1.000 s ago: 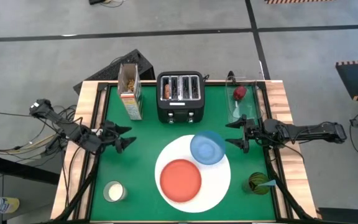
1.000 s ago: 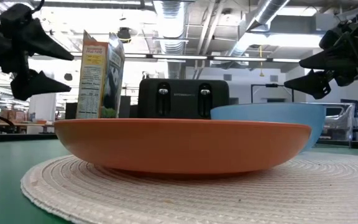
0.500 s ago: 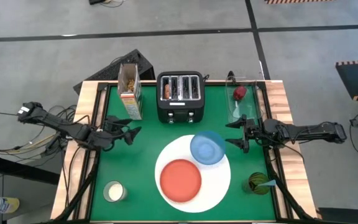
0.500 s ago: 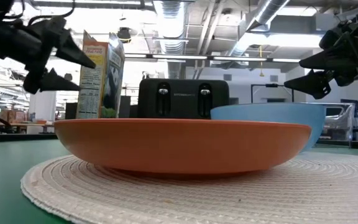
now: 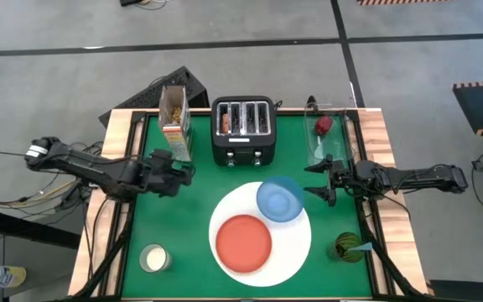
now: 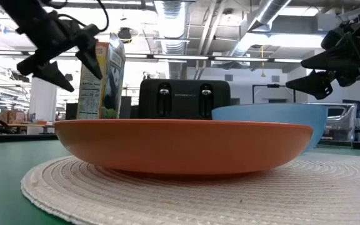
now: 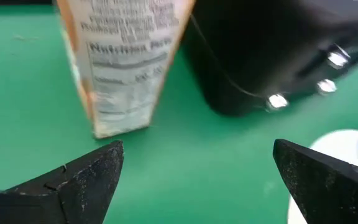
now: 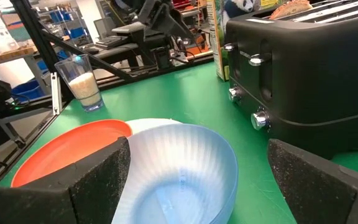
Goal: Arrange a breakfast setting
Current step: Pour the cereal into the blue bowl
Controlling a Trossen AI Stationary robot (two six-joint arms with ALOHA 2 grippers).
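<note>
The move ahead is judged to turn on the cereal box (image 5: 175, 124), which stands upright at the back left of the green tabletop (image 5: 187, 226), its long axis vertical and its top flaps open with yellow cereal (image 5: 174, 107) showing inside. The box lies directly ahead of the left gripper (image 5: 184, 173): in the left wrist view its nutrition panel (image 7: 124, 68) is seen just beyond the 2 dark fingers, nearer one of them than the other. The jaws of that gripper are spread wide and hold nothing. The left arm is clearly the nearer of the 2; the right gripper (image 5: 323, 179) hangs by the right edge of the tabletop, well apart from the box, its jaws also released and empty.

The rest of the setting is laid at the front centre: the small blue bowl (image 5: 280, 198) rests on the back right part of the large white placemat (image 5: 296, 243), and the red-orange plate (image 5: 243, 242) sits on the same placemat nearer the front. The bowl is seen empty in the right wrist view. A black toaster (image 5: 242, 130) stands just beside the box, so little room is left on that side for a finger.

Compared with 1 second ago, the left gripper has been carried from the left edge inward and toward the box, and it has turned while staying at about the same height. The right gripper, the plate and the bowl are unchanged.
</note>
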